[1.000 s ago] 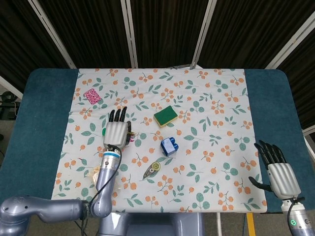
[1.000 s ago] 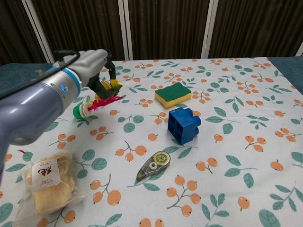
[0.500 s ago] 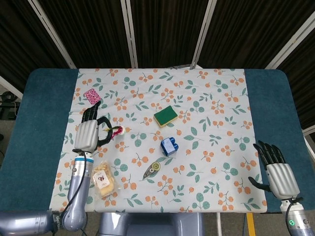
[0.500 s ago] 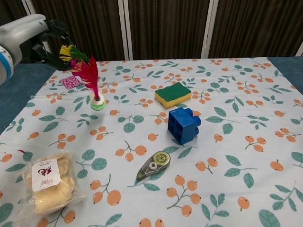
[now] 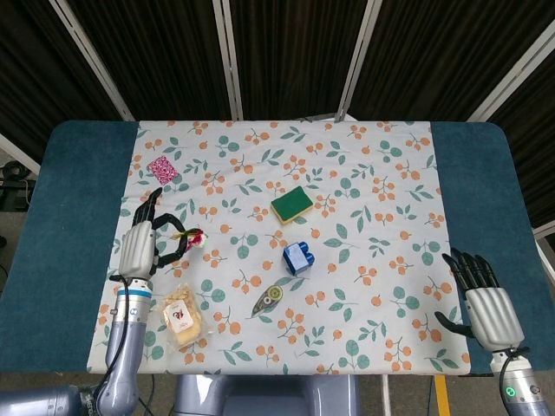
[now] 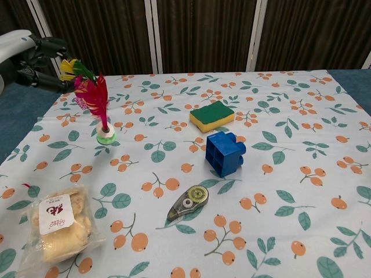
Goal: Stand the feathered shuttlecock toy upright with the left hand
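Near the left edge of the leaf-and-orange patterned tablecloth (image 6: 278, 110), the feathered shuttlecock toy (image 6: 95, 104) is held upright in the air with its green-and-white round base down, its long axis close to vertical, red and yellow feathers pointing up with a slight lean toward the left edge. The chest view shows this pose plainly; the head view looks down on the toy (image 5: 192, 237) and shows only a small tuft of colour, so its uprightness cannot be read there. The left hand (image 5: 139, 244) sits just left of the toy, fingers apart and curved, holding it by the feathers; in the chest view its dark fingertips (image 6: 46, 45) are at the feather tips. The right hand (image 5: 486, 303) appears only in the head view, near the right front corner, fingers spread and empty. A clear plastic snack bag (image 6: 57, 227) lies by the left front corner, with a white label bearing red characters too small to read. Toward the middle are a blue toy building block (image 6: 225, 153), a yellow-and-green sponge (image 6: 212, 116) and a grey correction-tape dispenser (image 6: 188, 202). A pink patterned square (image 5: 162, 169) lies near the far left corner.
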